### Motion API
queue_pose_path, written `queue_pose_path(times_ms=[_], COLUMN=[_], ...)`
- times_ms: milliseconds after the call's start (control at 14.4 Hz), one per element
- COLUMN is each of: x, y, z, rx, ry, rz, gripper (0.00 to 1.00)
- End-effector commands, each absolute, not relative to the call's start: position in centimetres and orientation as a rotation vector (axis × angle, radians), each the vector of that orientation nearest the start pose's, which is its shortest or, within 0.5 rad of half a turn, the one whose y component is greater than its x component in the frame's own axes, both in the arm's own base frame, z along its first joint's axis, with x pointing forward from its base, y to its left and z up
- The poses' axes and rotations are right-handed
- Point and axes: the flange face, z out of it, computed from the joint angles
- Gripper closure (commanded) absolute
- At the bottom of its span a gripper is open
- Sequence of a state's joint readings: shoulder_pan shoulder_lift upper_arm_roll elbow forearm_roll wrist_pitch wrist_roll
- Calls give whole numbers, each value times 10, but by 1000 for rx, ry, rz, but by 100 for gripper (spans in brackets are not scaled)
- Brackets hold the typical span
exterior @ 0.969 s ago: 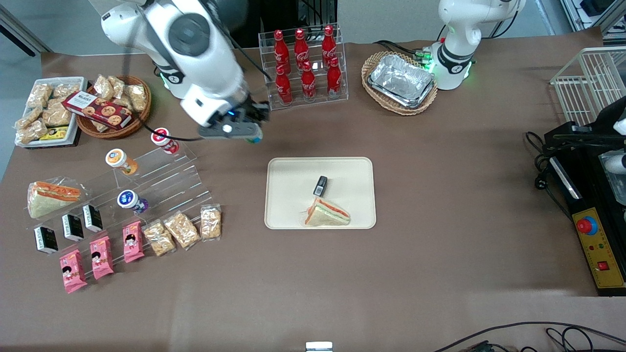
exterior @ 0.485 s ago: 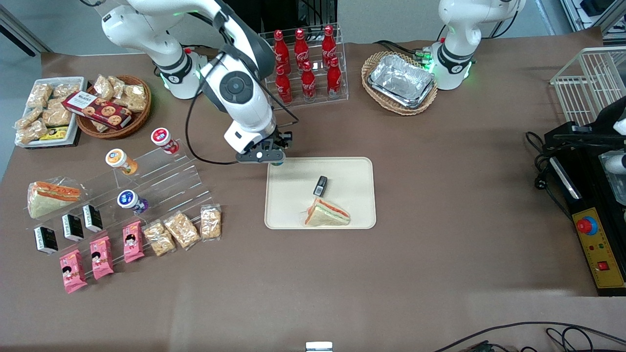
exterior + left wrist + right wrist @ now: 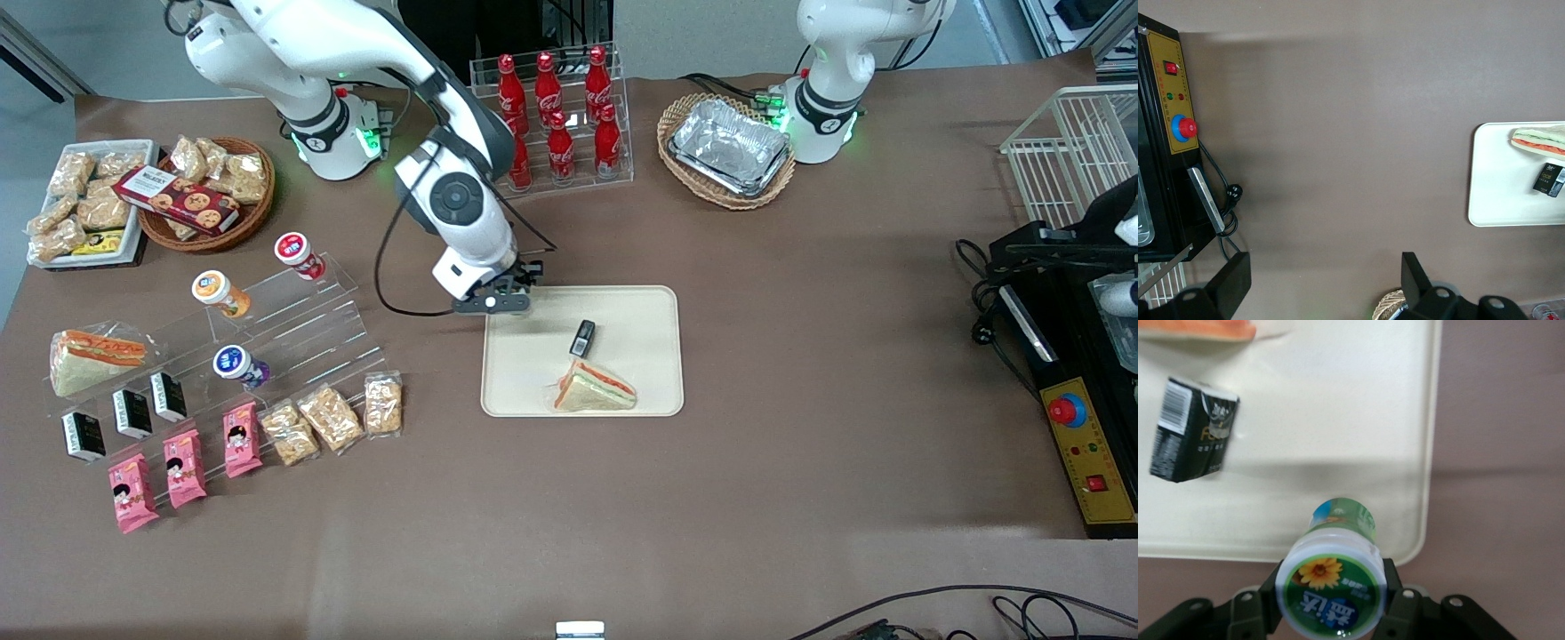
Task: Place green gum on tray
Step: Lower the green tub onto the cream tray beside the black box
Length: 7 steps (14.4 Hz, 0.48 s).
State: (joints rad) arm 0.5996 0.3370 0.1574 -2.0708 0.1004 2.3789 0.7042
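Green gum [image 3: 1331, 590] is clamped at its lid between the fingers of the end effector [image 3: 492, 302], upright over the corner of the tray [image 3: 524, 391] farthest from the front camera, toward the working arm. On the tray lie a black packet [image 3: 582, 337] and a sandwich [image 3: 594, 388].

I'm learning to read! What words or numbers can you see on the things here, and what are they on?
"益达": on the lid of the green gum, held in the hand above a corner of the tray.
Barcode and gold writing on the small black box on the tray: too blurred to read.
White script on the red bottles in the clear rack: too small to read.
Cookie box label: too small to read.
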Motion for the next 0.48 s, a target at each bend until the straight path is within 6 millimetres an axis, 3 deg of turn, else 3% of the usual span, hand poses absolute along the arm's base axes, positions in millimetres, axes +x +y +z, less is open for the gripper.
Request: queue_pose_path(times_ms=[0, 208, 277, 346, 415], x=[425, 424, 425, 425, 425], y=[413, 413, 414, 414, 414], z=[237, 236, 236, 236, 236], rx=[-3059, -3059, -3058, -3057, -3057], ry=[38, 41, 41, 45, 45], rz=[126, 129, 128, 129, 129], gripper=[71, 69, 58, 28, 13])
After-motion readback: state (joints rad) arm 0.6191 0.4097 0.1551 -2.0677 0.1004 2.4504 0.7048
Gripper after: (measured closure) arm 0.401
